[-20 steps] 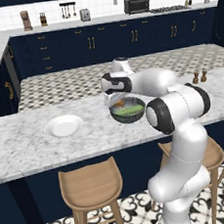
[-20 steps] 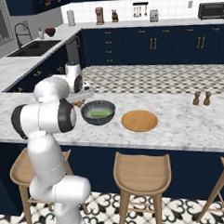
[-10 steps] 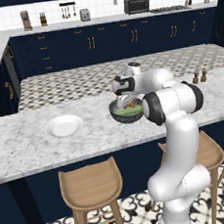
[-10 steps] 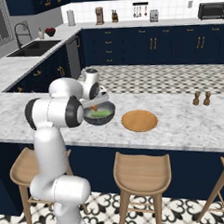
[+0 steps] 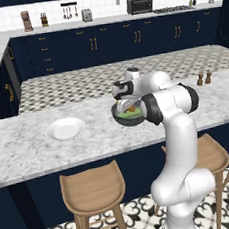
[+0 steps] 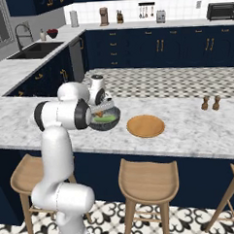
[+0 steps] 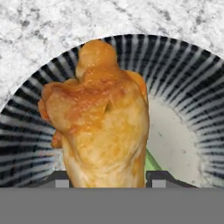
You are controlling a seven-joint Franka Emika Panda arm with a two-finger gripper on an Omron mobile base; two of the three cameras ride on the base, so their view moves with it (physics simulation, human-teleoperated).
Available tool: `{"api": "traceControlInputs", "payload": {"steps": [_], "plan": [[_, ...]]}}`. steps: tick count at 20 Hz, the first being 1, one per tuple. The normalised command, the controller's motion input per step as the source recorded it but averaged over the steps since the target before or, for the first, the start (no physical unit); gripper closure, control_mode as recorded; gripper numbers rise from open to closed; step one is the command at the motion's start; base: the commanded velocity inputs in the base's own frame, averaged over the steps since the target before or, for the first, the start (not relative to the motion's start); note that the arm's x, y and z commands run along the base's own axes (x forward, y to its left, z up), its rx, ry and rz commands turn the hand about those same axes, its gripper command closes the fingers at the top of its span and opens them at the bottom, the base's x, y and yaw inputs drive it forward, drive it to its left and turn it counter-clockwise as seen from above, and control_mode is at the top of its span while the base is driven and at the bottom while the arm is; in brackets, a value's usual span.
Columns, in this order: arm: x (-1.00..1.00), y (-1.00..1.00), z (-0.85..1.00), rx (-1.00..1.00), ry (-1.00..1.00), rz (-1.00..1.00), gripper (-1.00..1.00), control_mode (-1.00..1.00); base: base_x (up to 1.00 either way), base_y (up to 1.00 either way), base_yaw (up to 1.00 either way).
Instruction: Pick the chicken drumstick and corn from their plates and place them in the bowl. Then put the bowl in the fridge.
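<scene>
My gripper point(image 7: 109, 181) is shut on the golden-brown chicken drumstick point(image 7: 103, 127), which stands up between the two dark fingertips point(image 7: 61, 180). It hangs just above the dark speckled bowl point(image 7: 183, 74). A sliver of green corn point(image 7: 151, 159) lies in the bowl behind the drumstick. From the base, the gripper point(image 5: 125, 104) hovers over the bowl point(image 5: 129, 119) on the marble counter, seen also as gripper point(image 6: 103, 109) over bowl point(image 6: 105, 121) with the corn point(image 6: 105, 119) inside. The white plate point(image 5: 65, 128) and the wooden plate point(image 6: 145, 125) lie bare. The fridge is out of view.
Two small shakers point(image 5: 204, 78) stand on the counter to the right, also seen as shakers point(image 6: 210, 103). Wooden stools point(image 5: 95, 189) line the near side of the island. A sink point(image 6: 35, 50) sits far left.
The hand has swung rightward with the drumstick, from beside the bowl's left rim to over its middle. The bowl and plates have not moved.
</scene>
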Motion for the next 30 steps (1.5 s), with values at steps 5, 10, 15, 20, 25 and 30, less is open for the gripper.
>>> {"api": "traceControlInputs", "payload": {"steps": [5,10,15,20,25,30], "plan": [[0.31,0.0,-0.03,0.0,0.04,0.0,-1.0,-1.0,0.0,0.0,0.0],[0.08,0.0,0.35,0.0,0.02,0.04,-1.0,-1.0,0.0,0.0,0.0],[-0.79,0.03,0.38,0.0,0.0,0.02,-1.0,-1.0,0.0,0.0,0.0],[-0.65,-0.33,0.0,-0.02,0.0,0.03,-1.0,-1.0,0.0,0.0,0.0],[-0.22,-0.64,-0.02,0.0,0.01,-0.32,-1.0,-1.0,0.0,0.0,0.0],[-0.04,-0.22,0.0,0.01,0.06,-0.56,-1.0,-1.0,0.0,0.0,0.0]]}}
